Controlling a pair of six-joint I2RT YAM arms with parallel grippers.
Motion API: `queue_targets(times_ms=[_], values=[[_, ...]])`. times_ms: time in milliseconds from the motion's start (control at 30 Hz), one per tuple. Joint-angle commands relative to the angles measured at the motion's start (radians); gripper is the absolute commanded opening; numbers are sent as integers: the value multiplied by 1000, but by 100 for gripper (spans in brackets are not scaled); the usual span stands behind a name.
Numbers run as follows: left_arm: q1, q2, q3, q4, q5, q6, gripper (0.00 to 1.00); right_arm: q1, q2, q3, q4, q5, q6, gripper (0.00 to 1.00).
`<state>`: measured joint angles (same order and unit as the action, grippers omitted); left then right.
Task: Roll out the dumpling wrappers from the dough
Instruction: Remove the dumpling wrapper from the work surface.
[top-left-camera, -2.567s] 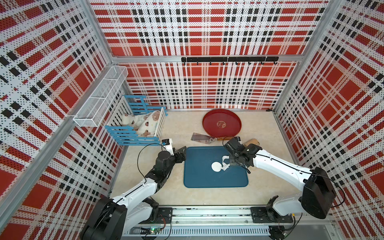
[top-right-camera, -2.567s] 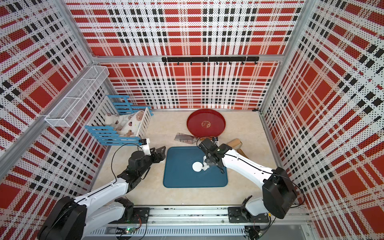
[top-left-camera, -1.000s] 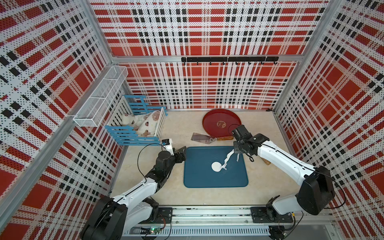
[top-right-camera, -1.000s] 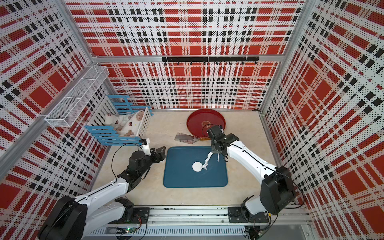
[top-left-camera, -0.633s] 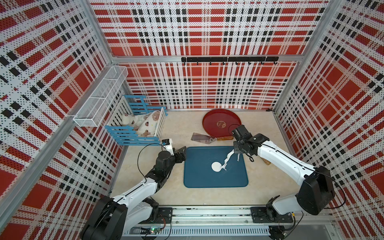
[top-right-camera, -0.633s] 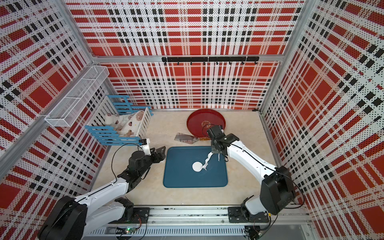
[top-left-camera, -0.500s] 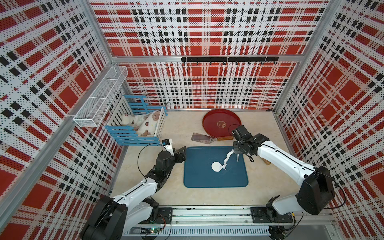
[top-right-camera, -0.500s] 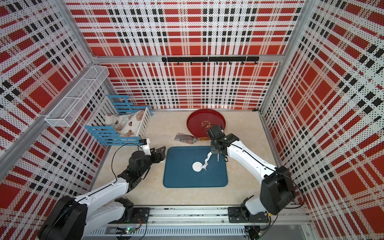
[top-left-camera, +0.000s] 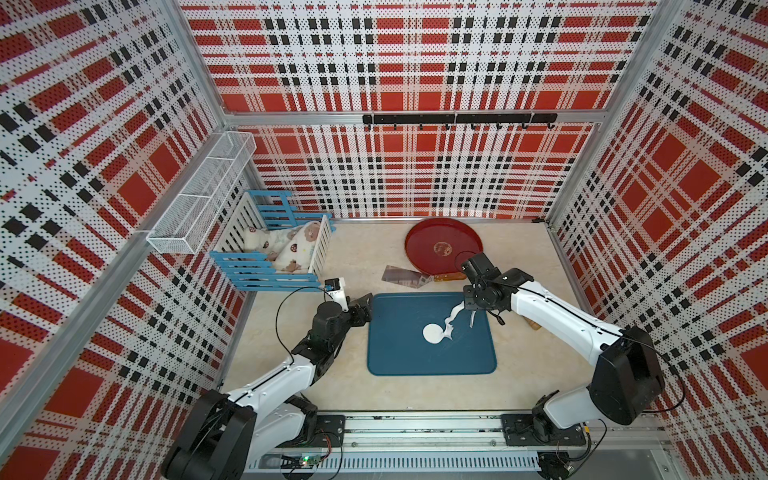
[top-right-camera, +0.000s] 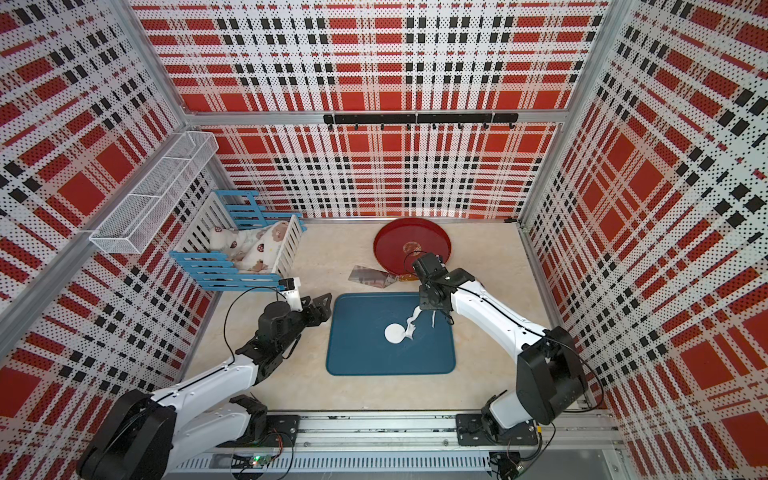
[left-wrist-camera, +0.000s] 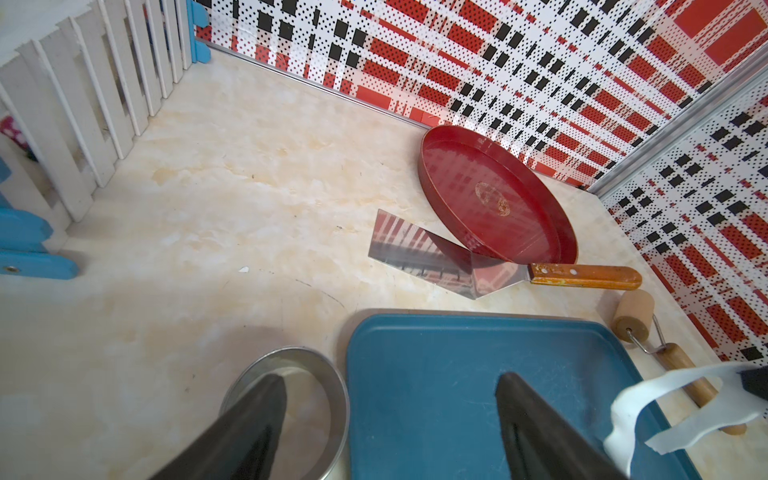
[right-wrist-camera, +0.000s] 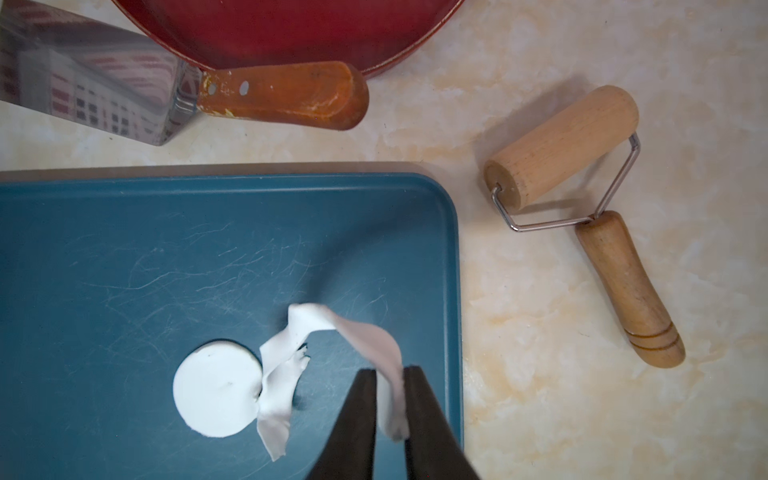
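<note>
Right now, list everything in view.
tray: one, blue, table centre
dumpling wrapper: one, white, on tray
dough: one strip, white, hanging from right jaws, touching wrapper
plate: one, red, behind tray
cleaver: one, steel, blade in front of plate
roller: one, wooden, right of tray
ring: one, steel, left of tray
crib: one, blue-white, far left
wire basket: one, white, left wall
hook rail: one, black, back wall
left arm: one, white-black, jaws open
right arm: one, white-black, jaws opening, dough between them
</note>
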<state>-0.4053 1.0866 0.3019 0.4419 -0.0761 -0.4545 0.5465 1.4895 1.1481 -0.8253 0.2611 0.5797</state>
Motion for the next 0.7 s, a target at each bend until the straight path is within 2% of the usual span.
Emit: queue_targets(times_ms=[0, 200, 667], values=[[-4, 5, 23, 29, 2, 17, 84, -7, 15, -13, 21, -28, 18, 21], [-3, 3, 23, 29, 1, 17, 84, -7, 17, -36, 38, -81, 40, 27], [-4, 3, 22, 29, 0, 17, 84, -7, 37, -68, 74, -169, 66, 32]])
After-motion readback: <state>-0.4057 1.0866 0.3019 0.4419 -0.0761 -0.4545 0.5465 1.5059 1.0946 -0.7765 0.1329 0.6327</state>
